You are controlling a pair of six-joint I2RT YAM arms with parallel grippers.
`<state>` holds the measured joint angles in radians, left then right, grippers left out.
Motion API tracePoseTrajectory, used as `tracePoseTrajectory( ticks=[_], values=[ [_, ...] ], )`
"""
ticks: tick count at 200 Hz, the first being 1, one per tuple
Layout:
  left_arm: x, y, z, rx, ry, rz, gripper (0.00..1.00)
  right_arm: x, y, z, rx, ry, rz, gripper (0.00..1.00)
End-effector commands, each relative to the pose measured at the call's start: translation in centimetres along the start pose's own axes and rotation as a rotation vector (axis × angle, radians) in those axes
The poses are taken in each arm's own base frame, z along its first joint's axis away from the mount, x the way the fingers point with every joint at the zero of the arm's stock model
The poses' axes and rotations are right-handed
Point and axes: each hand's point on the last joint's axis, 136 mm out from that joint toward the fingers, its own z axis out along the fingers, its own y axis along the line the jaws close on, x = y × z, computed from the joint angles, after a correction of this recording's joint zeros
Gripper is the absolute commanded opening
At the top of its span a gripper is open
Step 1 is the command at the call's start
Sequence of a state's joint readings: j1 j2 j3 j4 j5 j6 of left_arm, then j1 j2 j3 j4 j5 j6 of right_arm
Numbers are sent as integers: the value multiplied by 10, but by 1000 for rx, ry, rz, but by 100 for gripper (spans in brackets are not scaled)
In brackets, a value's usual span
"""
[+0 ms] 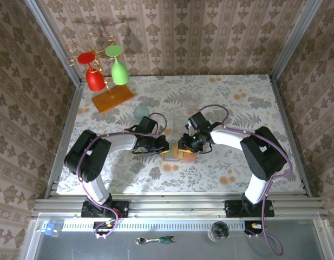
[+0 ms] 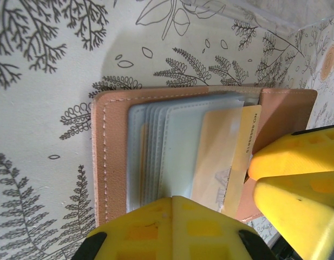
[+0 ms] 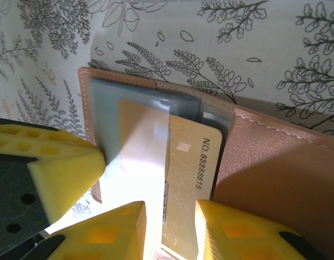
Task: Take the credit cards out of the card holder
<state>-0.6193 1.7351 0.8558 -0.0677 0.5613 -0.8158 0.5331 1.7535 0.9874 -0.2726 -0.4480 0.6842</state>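
1. Two end effectors meet over the card holder [image 2: 110, 157], which lies open and flat on the table [image 2: 42, 119] directly beneath both sets of fingertips.
2. The left end effector [image 2: 172, 222] is clenched shut and grasps nothing. Its tip bears down on the grey-blue pockets [image 2: 177, 146] at the holder's edge nearest that wrist, apparently as a hold-down.
3. The right end effector [image 3: 171, 216] has its jaws drawn partway in and straddles the free edge of the orange-tan card [image 3: 191, 162], which juts from one pocket.
4. The deciding relation is the card's long axis. It runs along the pocket's open edge, with one long side sticking out, while the rest of the card sits ahead of the fingertips, tucked in its sleeve.
5. The left end effector stands on the opposite side of the holder, facing the right one.
6. By these positions, the right arm is the one placed to draw the card. A pull across the card's length, out of the pocket's open side and away from the left end effector, looks cleanest. A lengthwise tug could bind the card in its sleeve or drag the holder along.
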Motion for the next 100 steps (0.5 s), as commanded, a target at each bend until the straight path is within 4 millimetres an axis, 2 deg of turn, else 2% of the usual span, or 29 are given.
tracePoseTrajectory(
  ticks=[1, 47, 100],
  values=[
    [-4, -4, -7, -2, -5, 1, 5, -3, 7, -15, -6, -35, -19, 30],
    [-8, -20, -13, 13, -2, 40, 5, -3, 1, -16, -42, -64, 16, 29],
    [-5, -27, -6, 15, 21, 63, 3, 2, -7, -7, -54, -41, 50, 30]
  ],
)
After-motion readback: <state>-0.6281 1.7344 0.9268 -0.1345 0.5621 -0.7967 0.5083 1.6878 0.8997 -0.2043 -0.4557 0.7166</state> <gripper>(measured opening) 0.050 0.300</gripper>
